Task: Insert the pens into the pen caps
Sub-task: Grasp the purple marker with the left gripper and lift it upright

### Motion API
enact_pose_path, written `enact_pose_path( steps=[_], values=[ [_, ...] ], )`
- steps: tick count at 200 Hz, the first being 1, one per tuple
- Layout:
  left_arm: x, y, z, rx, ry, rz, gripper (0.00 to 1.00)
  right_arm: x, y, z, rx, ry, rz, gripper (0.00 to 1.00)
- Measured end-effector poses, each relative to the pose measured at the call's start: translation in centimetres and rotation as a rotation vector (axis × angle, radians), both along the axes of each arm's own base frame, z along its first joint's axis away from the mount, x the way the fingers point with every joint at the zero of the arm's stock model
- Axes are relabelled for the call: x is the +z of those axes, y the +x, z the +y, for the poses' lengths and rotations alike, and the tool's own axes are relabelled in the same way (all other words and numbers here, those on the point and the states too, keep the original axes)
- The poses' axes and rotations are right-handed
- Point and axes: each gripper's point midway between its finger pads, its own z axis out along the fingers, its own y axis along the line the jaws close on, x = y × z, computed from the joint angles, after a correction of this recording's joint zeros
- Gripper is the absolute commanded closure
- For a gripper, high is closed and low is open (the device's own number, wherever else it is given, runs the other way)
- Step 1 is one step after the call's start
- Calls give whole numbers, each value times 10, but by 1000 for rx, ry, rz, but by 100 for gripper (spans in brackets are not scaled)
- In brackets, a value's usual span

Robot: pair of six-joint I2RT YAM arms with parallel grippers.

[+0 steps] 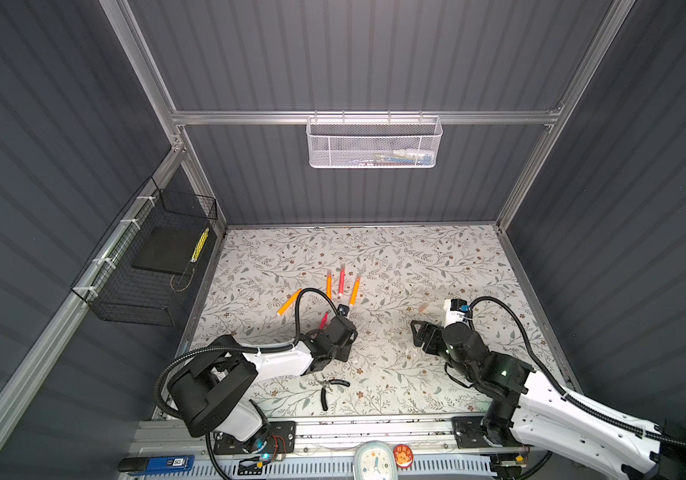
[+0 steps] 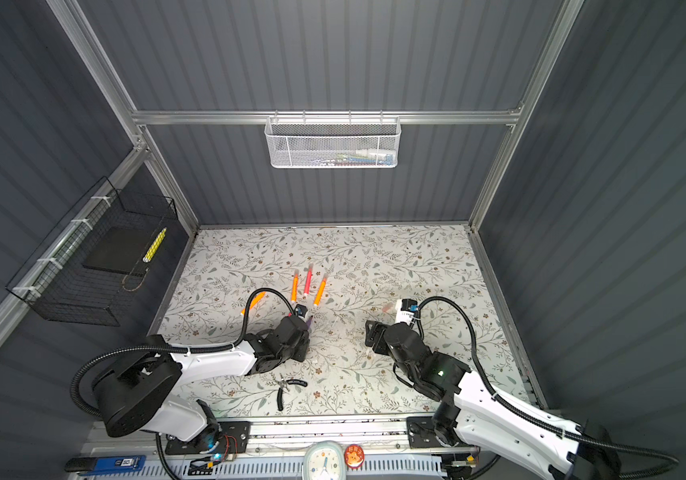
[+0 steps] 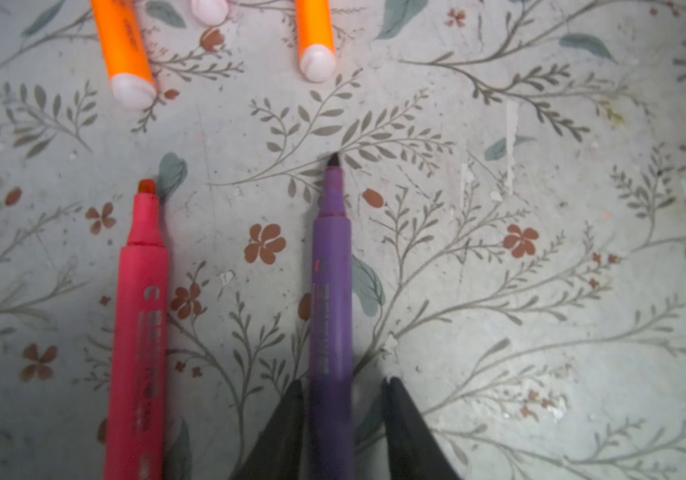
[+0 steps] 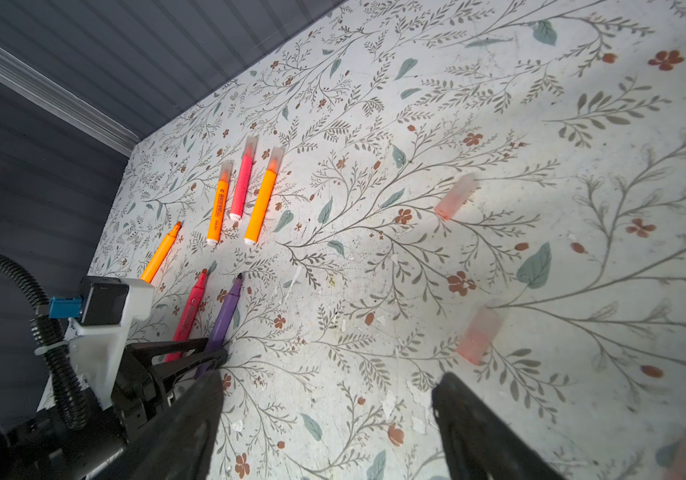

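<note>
Left gripper straddles the purple pen; right gripper is spread and empty.
The pen lies flat on the bench near the centre of both top views, beside a pink pen. One finger touches it and the other stands off. Three caps lie loose right of centre.

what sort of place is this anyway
Probably a robot lab work cell: grey panelled walls on an aluminium frame, a left arm and right arm mounted on a front rail.
</note>
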Motion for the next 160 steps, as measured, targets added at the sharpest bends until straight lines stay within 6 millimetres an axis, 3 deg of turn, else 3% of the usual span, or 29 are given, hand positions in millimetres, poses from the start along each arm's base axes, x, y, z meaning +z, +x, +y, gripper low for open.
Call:
enact_pose_path(
  steps=[41,81,108,129,160],
  values=[
    [0,-2,-9,-34,-17,12,90,-5,1,3,6,-9,13,18],
    [1,-4,-21,-66,-62,28,93,-4,2,7,10,8,13,19],
    [6,-14,-41,-146,-167,62,93,-2,3,17,24,68,-3,20],
    [18,-20,-57,-206,-252,66,94,-8,-1,32,60,128,-9,20],
    [53,-20,-79,-300,-370,-3,97,-9,-7,63,125,199,-15,24]
  ],
)
